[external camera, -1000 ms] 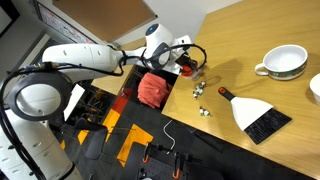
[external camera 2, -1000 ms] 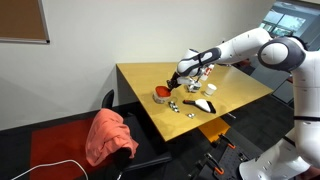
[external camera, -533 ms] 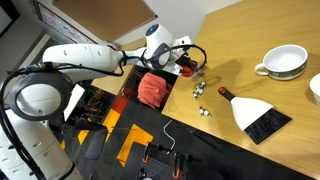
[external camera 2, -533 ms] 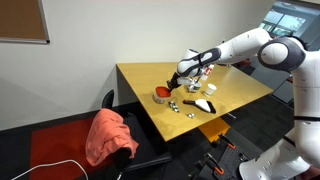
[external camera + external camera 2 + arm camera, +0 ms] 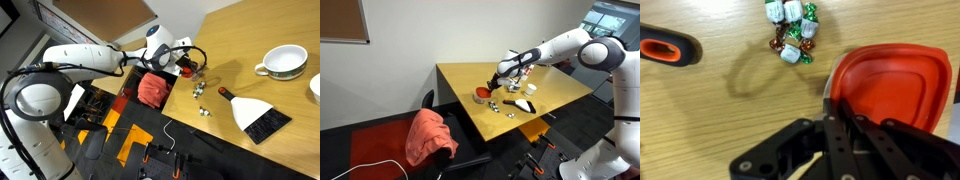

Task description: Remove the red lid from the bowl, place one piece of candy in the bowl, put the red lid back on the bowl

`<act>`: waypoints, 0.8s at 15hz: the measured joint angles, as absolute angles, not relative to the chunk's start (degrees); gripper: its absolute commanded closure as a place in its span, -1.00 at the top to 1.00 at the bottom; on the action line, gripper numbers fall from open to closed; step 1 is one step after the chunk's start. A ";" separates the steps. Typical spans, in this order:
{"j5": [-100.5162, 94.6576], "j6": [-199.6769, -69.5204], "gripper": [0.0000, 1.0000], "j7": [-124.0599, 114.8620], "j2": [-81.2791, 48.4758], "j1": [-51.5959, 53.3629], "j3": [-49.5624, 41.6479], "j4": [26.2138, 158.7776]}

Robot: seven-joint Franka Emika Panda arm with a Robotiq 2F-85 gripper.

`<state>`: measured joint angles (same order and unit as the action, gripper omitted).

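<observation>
**Clenched on the lid's rim, candy ahead**

Your gripper point(image 5: 828, 108) is closed tight, apparently pinching the left rim of the flat red-orange lid point(image 5: 890, 88). The lid spreads rightward from the fingertips in the wrist view and has no marked long axis. It sits near the wooden table point(image 5: 560, 88) corner. The clear bowl can be made out under the lid. The foil-wrapped candies point(image 5: 793, 32) lie beyond the tips, close together. No readable writing.

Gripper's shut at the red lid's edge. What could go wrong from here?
1. The gripper sits shut at the rim of the red lid; whether it truly pinches it is unclear, so the lid might slip on lifting.
2. The candies lie clustered close by; a dragged lid could scatter them.
3. The lid lies near the edge of the table and could slide off.
</observation>
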<state>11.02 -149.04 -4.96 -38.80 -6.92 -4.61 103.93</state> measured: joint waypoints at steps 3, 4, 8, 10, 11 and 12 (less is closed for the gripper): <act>10.23 -149.04 -0.96 -6.75 -38.80 -6.68 -5.15 104.08; 10.01 -149.04 -0.96 -7.26 -38.80 -6.54 -5.38 104.09; 9.99 -149.04 -0.96 -7.44 -38.86 -6.29 -5.67 104.12; 9.99 -149.04 -0.96 -7.44 -38.88 -6.27 -5.64 104.14; 9.99 -149.04 -0.96 -7.44 -38.88 -6.27 -5.61 104.14; 9.99 -149.04 -0.96 -7.44 -38.88 -6.27 -5.58 104.14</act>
